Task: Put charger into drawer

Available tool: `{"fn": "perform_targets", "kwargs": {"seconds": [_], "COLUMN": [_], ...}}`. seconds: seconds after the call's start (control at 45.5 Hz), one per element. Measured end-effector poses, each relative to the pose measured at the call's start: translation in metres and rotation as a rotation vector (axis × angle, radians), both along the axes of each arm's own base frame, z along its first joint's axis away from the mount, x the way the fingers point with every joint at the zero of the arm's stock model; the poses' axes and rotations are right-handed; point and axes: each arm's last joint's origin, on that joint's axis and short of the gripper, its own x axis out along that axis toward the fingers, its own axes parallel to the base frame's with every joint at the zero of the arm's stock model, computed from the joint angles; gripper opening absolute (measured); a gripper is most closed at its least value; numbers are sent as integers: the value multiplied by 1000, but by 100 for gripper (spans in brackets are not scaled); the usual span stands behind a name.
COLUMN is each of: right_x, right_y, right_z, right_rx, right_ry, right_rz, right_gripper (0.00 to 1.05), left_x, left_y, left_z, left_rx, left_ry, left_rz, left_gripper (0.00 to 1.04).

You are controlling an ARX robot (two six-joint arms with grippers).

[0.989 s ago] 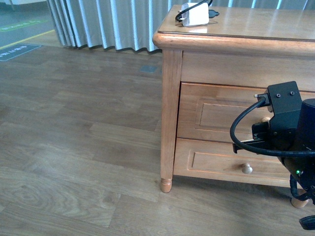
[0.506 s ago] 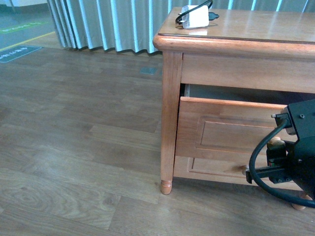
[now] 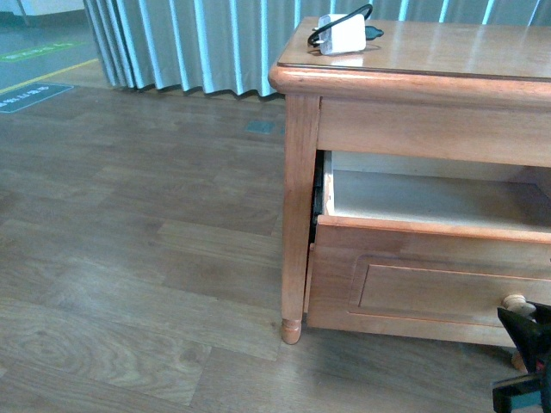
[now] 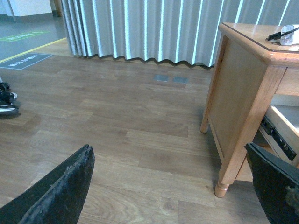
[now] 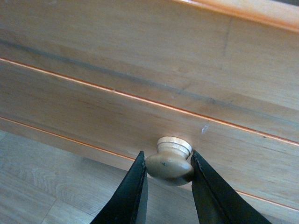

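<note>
The white charger [image 3: 343, 33] with its black cable lies on the honey-coloured cabinet top [image 3: 448, 52], near the left corner. It also shows in the left wrist view [image 4: 289, 35]. The top drawer [image 3: 430, 284] stands pulled far out, and its pale inside bottom is bare. My right gripper [image 5: 169, 169] is shut on the drawer's round wooden knob [image 5: 170, 158], one finger on each side. In the front view only its black tip [image 3: 523, 331] shows by the knob [image 3: 515, 303]. My left gripper [image 4: 170, 186] is open and empty, above the floor left of the cabinet [image 4: 238, 107].
Grey-blue curtains [image 3: 198, 43] hang behind the cabinet. Wooden floor [image 3: 129, 241] spreads to the left. A floor sign [image 3: 30, 90] lies far left. A shoe [image 4: 7, 100] sits at the left wrist view's edge. The cabinet's front leg [image 3: 293, 258] stands by the drawer.
The top drawer has gone from shut to pulled far out. My right gripper has moved back toward me with the knob in it. The charger has not moved.
</note>
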Motion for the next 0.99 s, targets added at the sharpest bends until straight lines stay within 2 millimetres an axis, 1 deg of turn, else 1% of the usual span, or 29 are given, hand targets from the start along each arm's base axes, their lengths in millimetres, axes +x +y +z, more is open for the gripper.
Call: {"fn": "perform_targets", "kwargs": {"seconds": [0.132, 0.374, 0.396, 0.418, 0.44, 0.484, 0.528, 0.55, 0.594, 0.638, 0.66, 0.77, 0.792, 0.902, 0.924, 0.989], "right_x": [-6, -8, -8, -8, -8, -9, -10, -10, -11, -12, -13, -29, -31, -35, -36, -41], "right_y": [1, 1, 1, 1, 1, 1, 0, 0, -1, -2, -3, -19, -20, -35, -39, -50], "right_z": [-1, -1, -1, -1, -1, -2, -2, -2, -2, -2, -2, 8, 10, 25, 28, 39], "right_rx": [9, 11, 10, 10, 10, 9, 7, 6, 3, 1, 0, 14, 15, 33, 41, 56], "right_ry": [12, 15, 15, 15, 16, 18, 21, 22, 25, 29, 30, 42, 42, 20, 18, 8], "right_rz": [33, 58, 61, 60, 58, 55, 49, 45, 37, 25, 16, -43, -51, -88, -89, -91], "right_gripper": [22, 22, 23, 29, 32, 36, 43, 44, 50, 59, 60, 76, 78, 96, 98, 96], "left_x": [0, 0, 0, 0, 0, 0, 0, 0, 0, 0, 0, 0, 0, 0, 0, 0], "left_y": [0, 0, 0, 0, 0, 0, 0, 0, 0, 0, 0, 0, 0, 0, 0, 0], "left_z": [0, 0, 0, 0, 0, 0, 0, 0, 0, 0, 0, 0, 0, 0, 0, 0], "left_rx": [0, 0, 0, 0, 0, 0, 0, 0, 0, 0, 0, 0, 0, 0, 0, 0], "left_ry": [0, 0, 0, 0, 0, 0, 0, 0, 0, 0, 0, 0, 0, 0, 0, 0], "left_rz": [0, 0, 0, 0, 0, 0, 0, 0, 0, 0, 0, 2, 2, 2, 0, 0], "left_gripper": [99, 99, 99, 99, 99, 99, 99, 99, 99, 99, 99, 99, 99, 99, 99, 99]}}
